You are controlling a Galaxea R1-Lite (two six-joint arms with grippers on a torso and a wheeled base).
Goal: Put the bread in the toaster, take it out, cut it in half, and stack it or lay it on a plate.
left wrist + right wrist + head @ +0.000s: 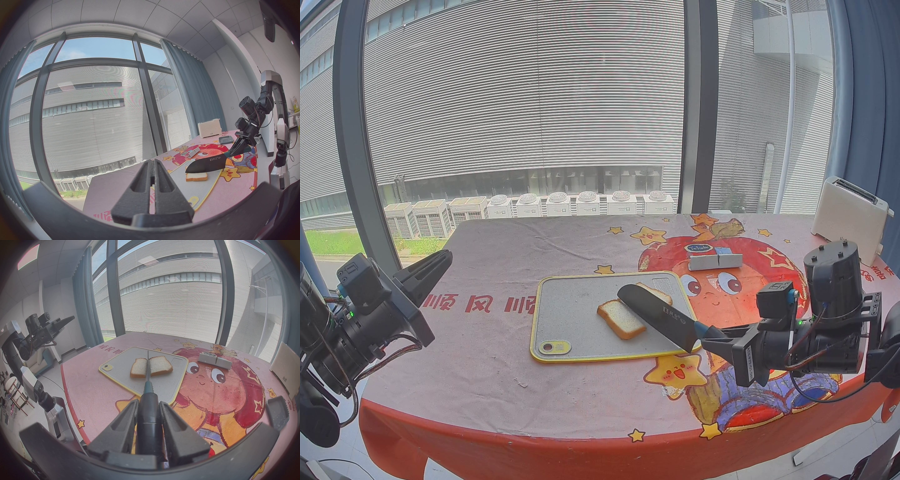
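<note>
Bread lies on the grey, yellow-rimmed cutting board [569,312] in the middle of the table. My right gripper [717,342] is shut on the handle of a black knife [659,314]. The blade stands across the bread, so one part [620,319] shows in front of it and one [657,292] behind. In the right wrist view the blade [147,363] runs edge-on between the two parts [139,367] [160,365]. Whether it touches them I cannot tell. My left gripper [428,270] hangs shut and empty off the table's left edge. The white toaster [850,215] stands at the far right.
A grey block with a blue and red top [714,258] sits behind the board. A dark tray [276,411] lies near the right edge by the toaster [286,371]. The tablecloth left of the board is bare.
</note>
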